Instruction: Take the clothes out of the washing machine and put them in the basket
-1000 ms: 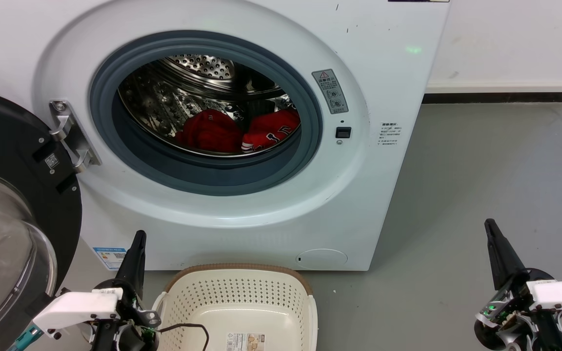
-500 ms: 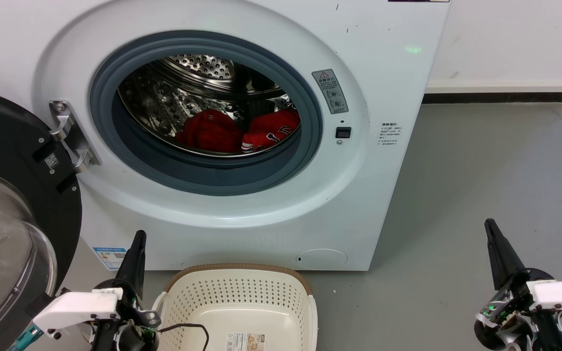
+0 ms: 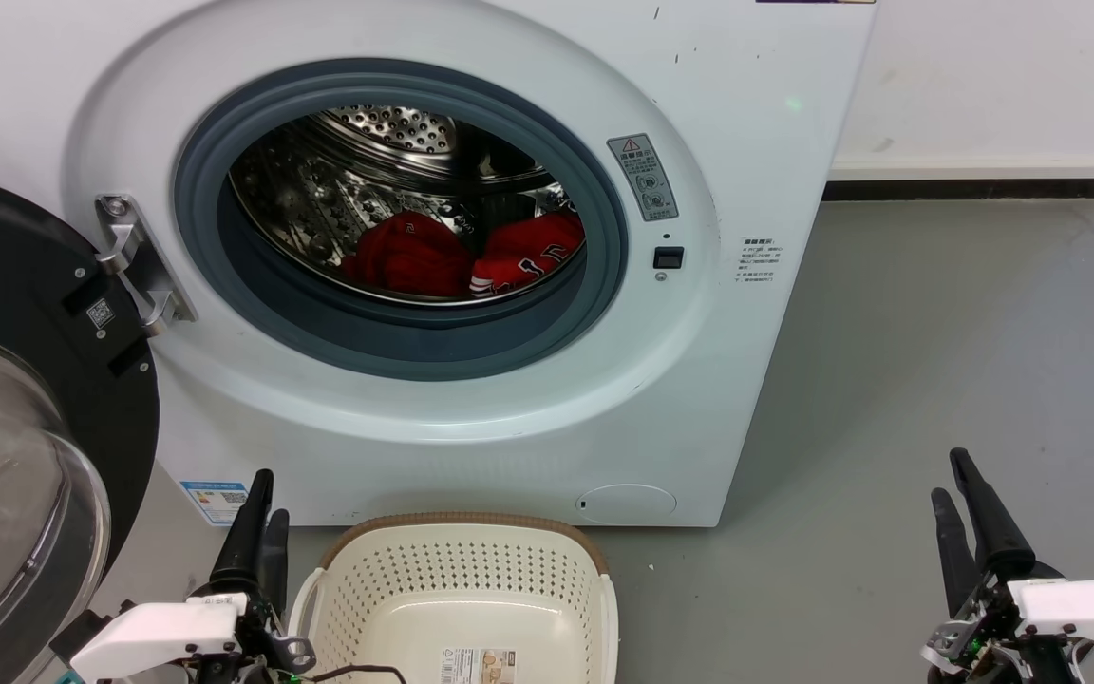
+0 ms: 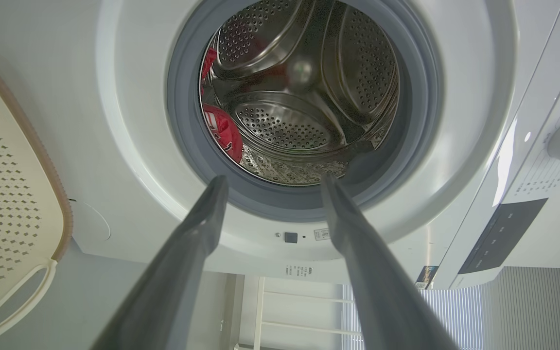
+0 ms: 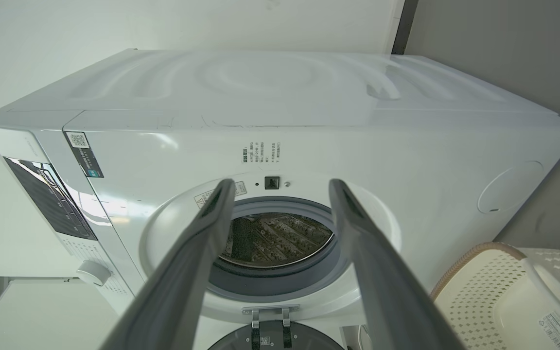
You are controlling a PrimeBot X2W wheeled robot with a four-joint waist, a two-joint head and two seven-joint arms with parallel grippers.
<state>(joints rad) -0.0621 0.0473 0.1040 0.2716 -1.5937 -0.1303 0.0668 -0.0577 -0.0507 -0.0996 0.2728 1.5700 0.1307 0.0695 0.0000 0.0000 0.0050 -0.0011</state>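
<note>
Two garments, a plain red garment (image 3: 406, 255) and a lettered jersey (image 3: 526, 252), are lying inside the washing machine (image 3: 699, 380), upper centre, as the left gripper (image 3: 270, 496) and right gripper (image 3: 948, 475), closed a second ago, are parting empty fingers, likely readying a reach; the basket (image 3: 471, 522) is waiting, bottom centre.

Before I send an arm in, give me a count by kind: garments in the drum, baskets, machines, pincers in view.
Garments: 2, the plain red garment and the lettered jersey
Baskets: 1, the basket
Machines: 1, the washing machine, door open
Pincers: 2, the left pincer and the right pincer, both open
Total: 6
</note>
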